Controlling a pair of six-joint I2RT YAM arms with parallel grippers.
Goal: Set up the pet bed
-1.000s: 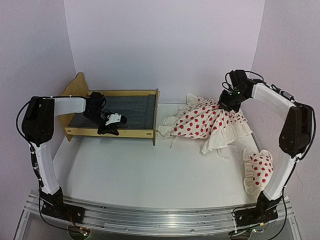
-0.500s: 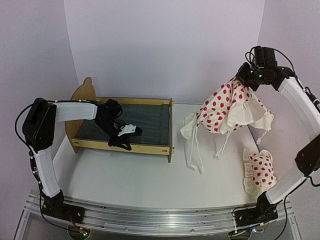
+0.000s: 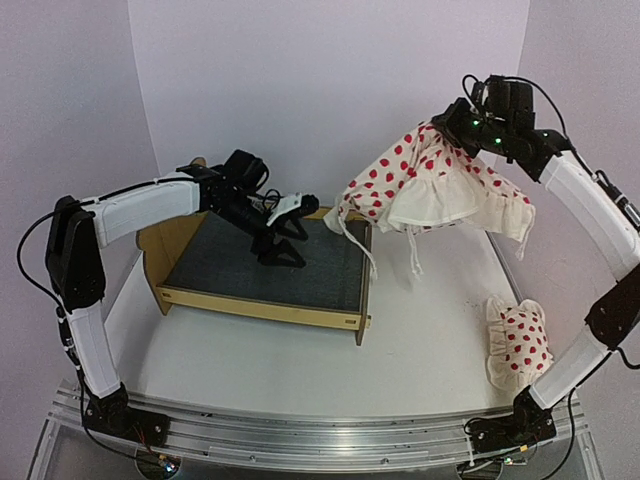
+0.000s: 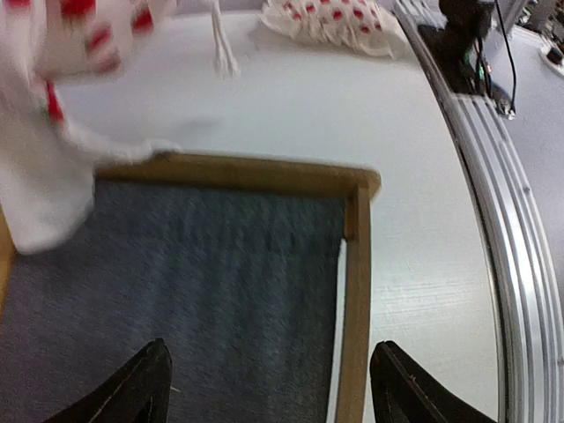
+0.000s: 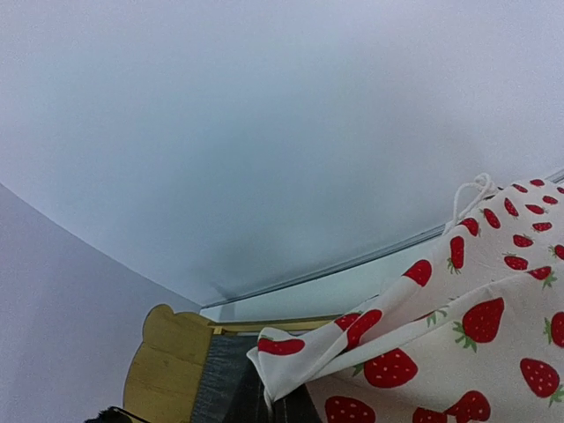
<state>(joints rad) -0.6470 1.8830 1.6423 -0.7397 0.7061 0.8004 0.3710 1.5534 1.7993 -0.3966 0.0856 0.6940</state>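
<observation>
The pet bed (image 3: 262, 304) is sitting on the counter (image 3: 420, 350), left of centre. The left end effector (image 3: 285, 245) is hovering over its grey base with both fingers (image 4: 145, 388) spread wide and nothing between them. The right end effector (image 3: 462, 124) is clamping the strawberry-print duvet (image 3: 440, 190), holding it aloft with its edge hanging over the footboard end. A matching pillow (image 3: 515, 340) is lying on the right.

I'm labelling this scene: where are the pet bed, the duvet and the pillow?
pet bed (image 3: 240, 275), top view, on its grey fabric base
duvet (image 3: 410, 165), top view, on its dotted upper fold
pillow (image 3: 517, 340), top view, on its middle
</observation>
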